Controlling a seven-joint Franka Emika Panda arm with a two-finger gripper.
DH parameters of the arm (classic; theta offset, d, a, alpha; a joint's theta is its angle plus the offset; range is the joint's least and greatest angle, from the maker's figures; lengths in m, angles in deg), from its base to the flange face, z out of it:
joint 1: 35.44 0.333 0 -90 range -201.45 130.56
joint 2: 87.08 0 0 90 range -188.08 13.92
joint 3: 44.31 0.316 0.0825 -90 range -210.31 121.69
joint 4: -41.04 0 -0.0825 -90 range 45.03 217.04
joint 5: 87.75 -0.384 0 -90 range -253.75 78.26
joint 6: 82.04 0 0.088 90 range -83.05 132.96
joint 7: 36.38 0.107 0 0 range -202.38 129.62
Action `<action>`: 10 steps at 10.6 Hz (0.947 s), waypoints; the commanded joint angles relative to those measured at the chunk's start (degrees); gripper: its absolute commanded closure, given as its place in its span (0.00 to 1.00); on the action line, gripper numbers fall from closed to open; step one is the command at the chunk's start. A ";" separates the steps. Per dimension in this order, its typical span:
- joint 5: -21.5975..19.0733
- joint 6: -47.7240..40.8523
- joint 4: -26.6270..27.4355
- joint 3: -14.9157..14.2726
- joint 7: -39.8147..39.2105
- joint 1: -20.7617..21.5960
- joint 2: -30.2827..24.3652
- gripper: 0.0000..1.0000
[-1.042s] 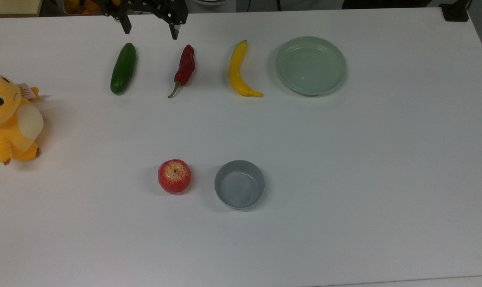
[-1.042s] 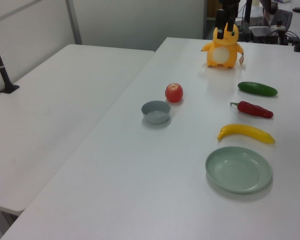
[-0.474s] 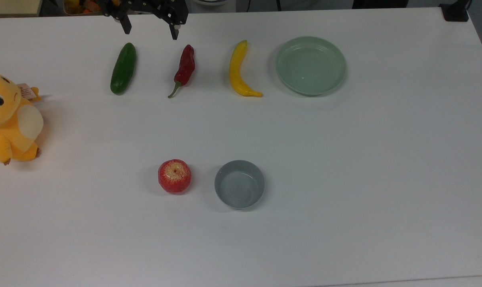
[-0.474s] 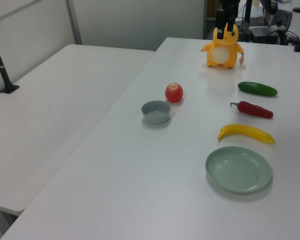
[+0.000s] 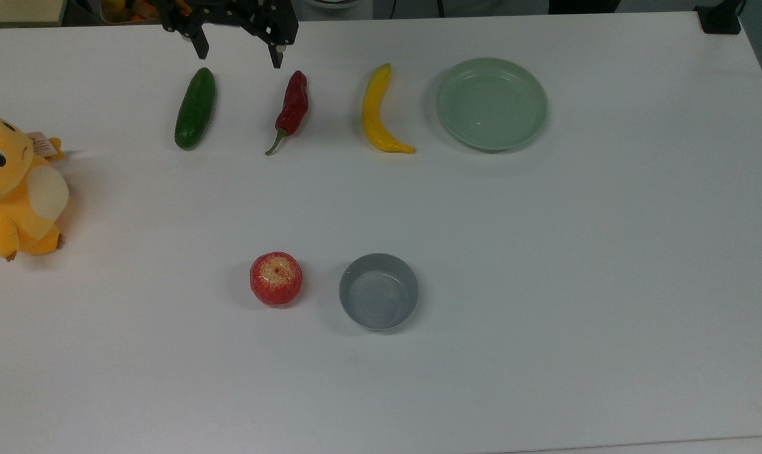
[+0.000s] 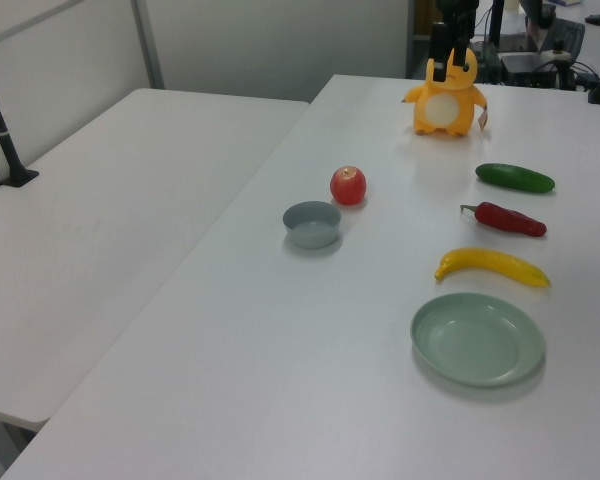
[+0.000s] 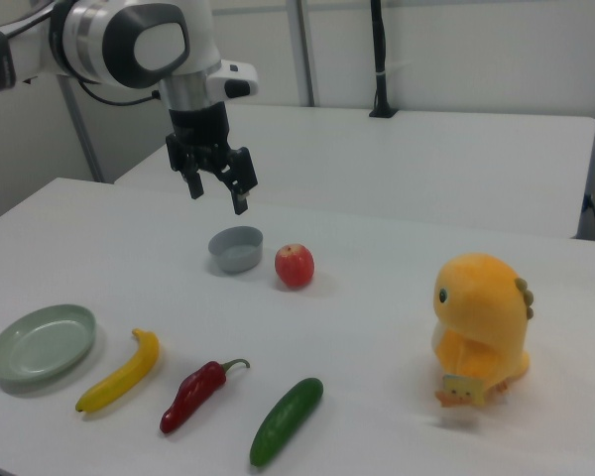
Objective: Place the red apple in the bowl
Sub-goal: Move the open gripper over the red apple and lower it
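The red apple (image 5: 276,279) (image 6: 348,185) (image 7: 294,266) sits upright on the white table, stem dimple up. Just to its right in the top view stands the empty grey-blue bowl (image 5: 379,291) (image 6: 312,223) (image 7: 236,248), a small gap between them. My gripper (image 5: 237,55) (image 6: 450,55) (image 7: 216,193) hangs open and empty, well above the table. In the top view it is at the far edge, over the gap between cucumber and chilli, far from the apple.
Along the far side in the top view lie a cucumber (image 5: 195,108), a red chilli (image 5: 291,108), a banana (image 5: 377,110) and a pale green plate (image 5: 491,104). A yellow plush toy (image 5: 15,186) sits at the top view's left edge.
My gripper has hardly moved in the top view, still open. The apple, the bowl and the other things have not moved.
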 commanded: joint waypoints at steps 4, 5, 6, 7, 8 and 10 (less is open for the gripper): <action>0.28 11.41 -0.01 -0.69 -0.14 -0.11 6.19 0.00; 0.11 15.09 0.07 -0.78 -0.05 -0.19 7.78 0.00; -0.41 19.22 0.07 -0.86 -0.05 -0.20 9.10 0.00; -0.42 22.48 0.07 -0.86 -0.05 -0.20 10.50 0.00; -0.33 25.12 0.07 -0.78 -0.05 -0.20 12.17 0.00; -0.59 30.57 0.07 -0.78 -0.05 -0.11 15.07 0.00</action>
